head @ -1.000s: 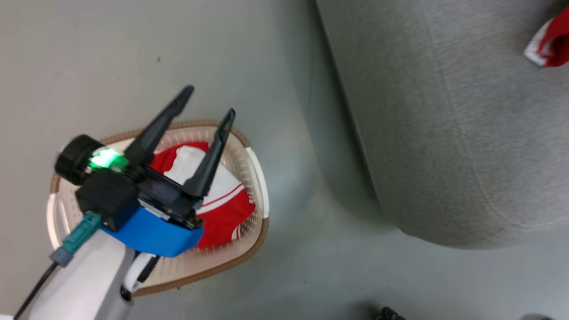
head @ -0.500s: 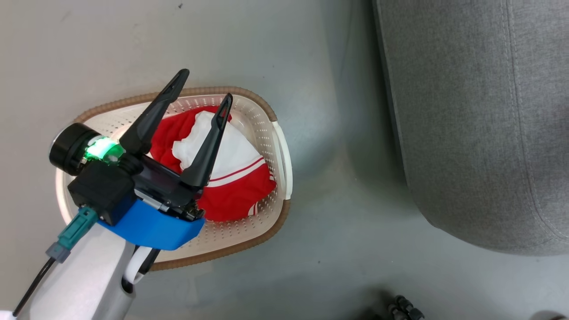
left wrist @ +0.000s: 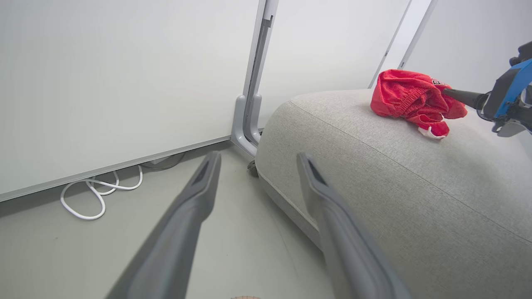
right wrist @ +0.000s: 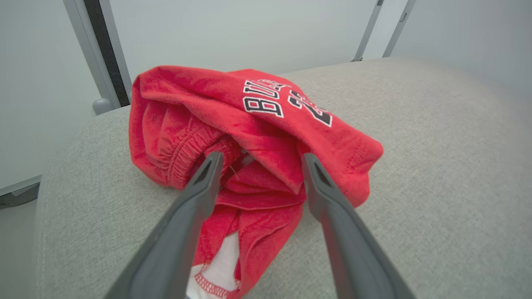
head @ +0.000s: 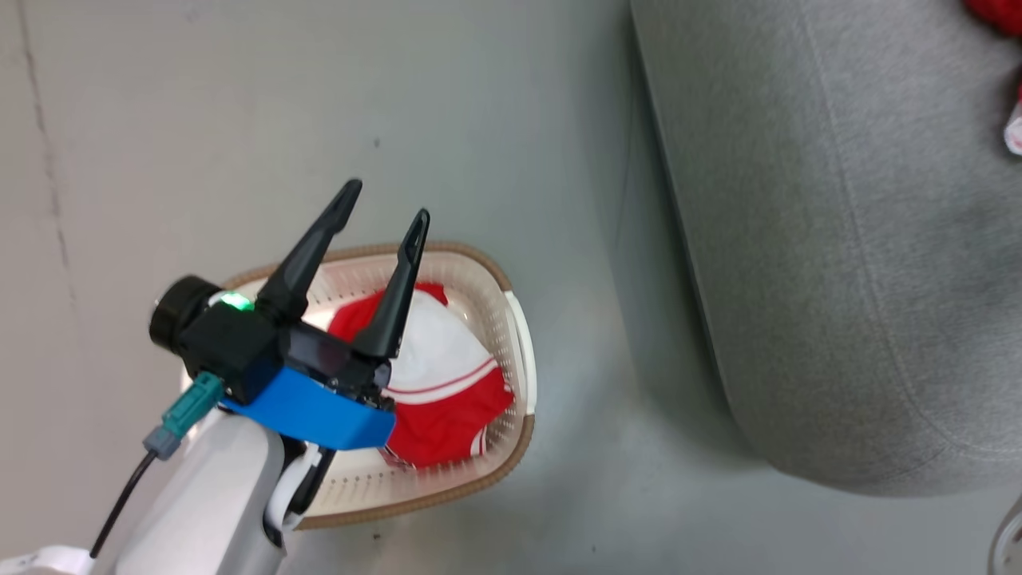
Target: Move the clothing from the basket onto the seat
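The cream basket [head: 520, 351] stands on the floor left of the grey seat [head: 838, 239]. In the basket lies a crumpled red and white garment [head: 447, 383] with striped trim. My left gripper [head: 386, 201] hovers open over the basket's far rim, nothing between its fingers [left wrist: 195, 195]. A red garment with lettering [right wrist: 257, 108] lies bunched on the seat [right wrist: 436, 145]. My right gripper [right wrist: 262, 158] is open, its two fingers either side of a fold of that garment. From the left wrist, the red garment [left wrist: 411, 99] shows on the seat [left wrist: 395, 174] with the right gripper [left wrist: 451, 92] beside it.
A white cable [left wrist: 95, 195] lies coiled on the floor by the pale wall panels. A grey post foot [left wrist: 247, 124] stands at the seat's far corner. Grey floor runs between basket and seat. A pale round object [head: 1008, 535] shows at the lower right edge.
The head camera has swung, so the whole picture shifted. My left gripper keeps the same open pose over the basket. My right gripper has opened off the red garment.
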Controlling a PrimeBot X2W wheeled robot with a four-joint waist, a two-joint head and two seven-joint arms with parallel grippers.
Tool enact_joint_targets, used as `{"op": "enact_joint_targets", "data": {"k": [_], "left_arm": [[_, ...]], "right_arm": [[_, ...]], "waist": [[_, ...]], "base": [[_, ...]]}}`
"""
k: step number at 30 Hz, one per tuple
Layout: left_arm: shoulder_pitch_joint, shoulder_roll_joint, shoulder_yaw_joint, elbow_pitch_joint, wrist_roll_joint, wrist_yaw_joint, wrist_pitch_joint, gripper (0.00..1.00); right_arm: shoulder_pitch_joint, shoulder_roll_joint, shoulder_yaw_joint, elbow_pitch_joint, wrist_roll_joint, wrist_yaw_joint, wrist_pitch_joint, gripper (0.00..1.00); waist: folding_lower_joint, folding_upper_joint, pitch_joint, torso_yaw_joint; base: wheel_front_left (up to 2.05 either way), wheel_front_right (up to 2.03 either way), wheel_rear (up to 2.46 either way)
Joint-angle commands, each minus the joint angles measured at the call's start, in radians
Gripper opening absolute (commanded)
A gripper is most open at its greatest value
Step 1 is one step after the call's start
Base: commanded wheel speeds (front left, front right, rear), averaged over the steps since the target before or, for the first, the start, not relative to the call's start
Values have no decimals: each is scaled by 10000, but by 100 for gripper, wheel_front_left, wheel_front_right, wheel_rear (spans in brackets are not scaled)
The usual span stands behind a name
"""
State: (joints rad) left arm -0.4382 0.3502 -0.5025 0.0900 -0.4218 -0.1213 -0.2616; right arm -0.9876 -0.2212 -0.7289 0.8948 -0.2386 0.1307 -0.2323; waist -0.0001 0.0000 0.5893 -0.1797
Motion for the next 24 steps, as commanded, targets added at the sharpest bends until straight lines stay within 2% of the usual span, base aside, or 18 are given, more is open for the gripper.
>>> {"op": "enact_joint_targets", "data": {"k": [1, 6, 12, 20, 24], "left_arm": [[333, -174, 178, 185, -78, -56, -44, 100], [1216, -615, 769, 582, -151, -74, -45, 100], [2228, -1096, 1693, 872, 9, -95, -39, 100], [3082, -1563, 2720, 1147, 354, -96, -38, 100], [3455, -1790, 3167, 1327, 561, -101, -39, 100]], "right_arm": [[429, 146, 180, 1, -119, 1, -123, 100], [1337, 749, 930, -190, 44, 1, -274, 100], [2718, 1419, 1740, -1214, 611, 1, -330, 100], [4718, 1699, 3203, -2628, 1081, 3, -332, 100], [5766, 1706, 4359, -3171, 1879, 3, -333, 100]], "waist": [[1, 0, -1124, 162], [1, 0, -2422, 163], [1, 0, -3574, 172], [1, 0, -4548, 331], [1, 0, -5051, 526]], "base": [[0, 0, 0], [0, 0, 0], [0, 0, 0], [0, 0, 0], [0, 0, 0]]}}
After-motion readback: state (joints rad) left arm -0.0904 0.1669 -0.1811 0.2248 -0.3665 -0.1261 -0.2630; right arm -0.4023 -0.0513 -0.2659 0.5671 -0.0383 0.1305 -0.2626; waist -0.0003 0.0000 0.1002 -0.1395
